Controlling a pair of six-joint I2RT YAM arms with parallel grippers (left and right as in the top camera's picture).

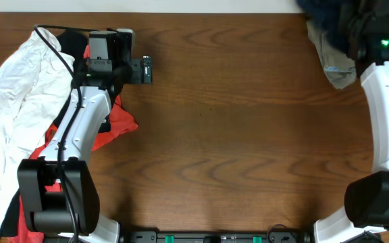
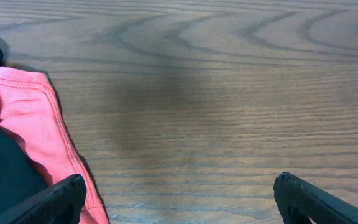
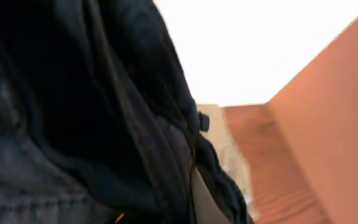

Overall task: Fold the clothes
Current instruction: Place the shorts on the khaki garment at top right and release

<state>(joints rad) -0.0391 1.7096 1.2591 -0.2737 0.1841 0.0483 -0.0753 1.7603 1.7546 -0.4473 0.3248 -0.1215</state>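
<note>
While the two arms stand well apart, the brown wood-grain surface (image 1: 248,135) stretches between them. At the far right corner, an olive-khaki garment with a pale grey hem (image 1: 338,66) lies crumpled, touching the dark cloth above it and just beside the right arm's white link.

The left arm lies across the heap on its side. There a crumpled white cloth garment (image 1: 19,94) spreads along the left edge, and a coral-red cloth garment (image 2: 33,118) shows from under the arm, its stitched hem curving over the wood. A black cloth garment (image 2: 2,174) overlaps the red one. The left gripper (image 2: 176,204) hangs over bare wood just right of the red hem, jaws spread wide and holding nothing.

The dark navy blue cloth garment with seams (image 3: 92,106) is bunched at the far right corner. It fills the wrist view, blurred and in heavy folds, with a raised seam running down it. The right gripper (image 1: 363,17) is closed and buried in that cloth. I cannot tell whether a fold is pinched between its fingers, which the cloth hides.
</note>
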